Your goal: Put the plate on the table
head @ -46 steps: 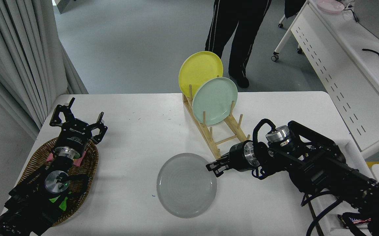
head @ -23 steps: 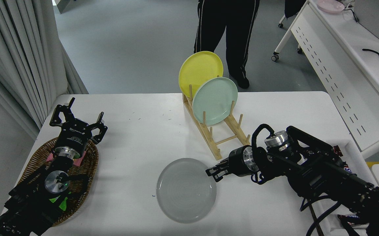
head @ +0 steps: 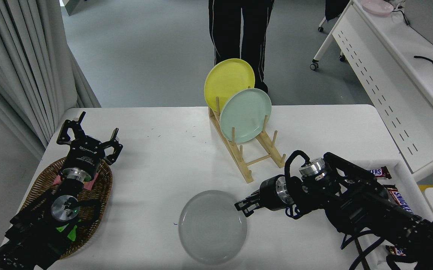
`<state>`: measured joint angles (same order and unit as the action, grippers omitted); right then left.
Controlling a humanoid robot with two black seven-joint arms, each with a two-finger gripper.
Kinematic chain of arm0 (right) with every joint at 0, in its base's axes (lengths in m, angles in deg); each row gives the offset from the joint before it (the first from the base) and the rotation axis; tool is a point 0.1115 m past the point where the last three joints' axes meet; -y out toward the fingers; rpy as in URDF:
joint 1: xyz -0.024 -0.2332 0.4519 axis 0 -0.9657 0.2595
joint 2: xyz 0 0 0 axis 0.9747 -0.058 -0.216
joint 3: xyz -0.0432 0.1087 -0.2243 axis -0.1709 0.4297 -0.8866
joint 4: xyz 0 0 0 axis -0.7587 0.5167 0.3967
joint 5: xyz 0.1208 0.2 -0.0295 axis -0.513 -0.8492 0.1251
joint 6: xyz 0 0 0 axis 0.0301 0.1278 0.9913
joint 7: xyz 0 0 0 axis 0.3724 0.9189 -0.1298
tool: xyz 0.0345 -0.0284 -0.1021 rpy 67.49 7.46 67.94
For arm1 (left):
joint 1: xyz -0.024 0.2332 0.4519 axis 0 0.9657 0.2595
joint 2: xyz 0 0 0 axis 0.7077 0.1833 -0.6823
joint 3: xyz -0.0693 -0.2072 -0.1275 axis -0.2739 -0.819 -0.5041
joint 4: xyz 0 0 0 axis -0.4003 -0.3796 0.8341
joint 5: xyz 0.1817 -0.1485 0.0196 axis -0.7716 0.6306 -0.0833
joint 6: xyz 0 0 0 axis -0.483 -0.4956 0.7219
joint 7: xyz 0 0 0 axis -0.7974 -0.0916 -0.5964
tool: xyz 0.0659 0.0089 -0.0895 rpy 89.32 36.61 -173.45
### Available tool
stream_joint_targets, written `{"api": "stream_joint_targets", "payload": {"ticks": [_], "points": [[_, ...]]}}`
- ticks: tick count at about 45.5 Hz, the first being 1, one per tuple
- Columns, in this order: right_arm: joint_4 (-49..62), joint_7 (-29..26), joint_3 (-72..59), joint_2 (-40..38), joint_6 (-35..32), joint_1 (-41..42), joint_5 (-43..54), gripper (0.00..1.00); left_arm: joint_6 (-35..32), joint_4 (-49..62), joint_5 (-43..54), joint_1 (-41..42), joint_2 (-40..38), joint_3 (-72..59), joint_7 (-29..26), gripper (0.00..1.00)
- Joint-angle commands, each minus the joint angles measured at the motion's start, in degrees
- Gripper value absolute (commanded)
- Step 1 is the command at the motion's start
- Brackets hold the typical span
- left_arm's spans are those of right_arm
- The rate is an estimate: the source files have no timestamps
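Nearest the camera, the grey-white plate (head: 212, 226) sits at the near edge of the white table (head: 156, 176), its right rim held between the narrowly set jaws of the right gripper (head: 241, 206), whose black arm enters from the lower right corner. Whether the plate's underside rests fully on the tabletop cannot be told. To the right of that arm, at the table's right edge, lie two Snickers bars (head: 399, 198), one behind the other. At lower left, the parked left gripper (head: 89, 135) hovers above the far rim of a brown wicker basket (head: 100, 195), its fingers spread wide and holding nothing; a pink item (head: 95, 182) shows inside the basket beneath the wrist. Farther back, right of centre, stands a wooden dish rack (head: 244, 157) holding a mint green plate (head: 245, 115) upright and, behind it, a yellow plate (head: 227, 82). Beyond the table's far edge a person's legs (head: 238, 33) in dark trousers stand on the grey floor, with a white desk with perforated side panel (head: 388, 82) at upper right.
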<state>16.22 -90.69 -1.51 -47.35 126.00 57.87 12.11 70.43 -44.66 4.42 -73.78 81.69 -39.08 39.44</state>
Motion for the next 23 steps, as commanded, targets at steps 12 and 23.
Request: {"api": "stream_joint_targets", "payload": {"ticks": [12, 23], "points": [[0.93, -0.18, -0.18, -0.03, 0.00, -0.12, 0.16, 0.00, 0.00, -0.02, 0.01, 0.00, -0.08, -0.01, 0.00, 1.00], [1.10, -0.19, -0.18, -0.03, 0.00, -0.12, 0.33, 0.00, 0.00, -0.02, 0.01, 0.00, 0.01, -0.01, 0.00, 1.00]]}}
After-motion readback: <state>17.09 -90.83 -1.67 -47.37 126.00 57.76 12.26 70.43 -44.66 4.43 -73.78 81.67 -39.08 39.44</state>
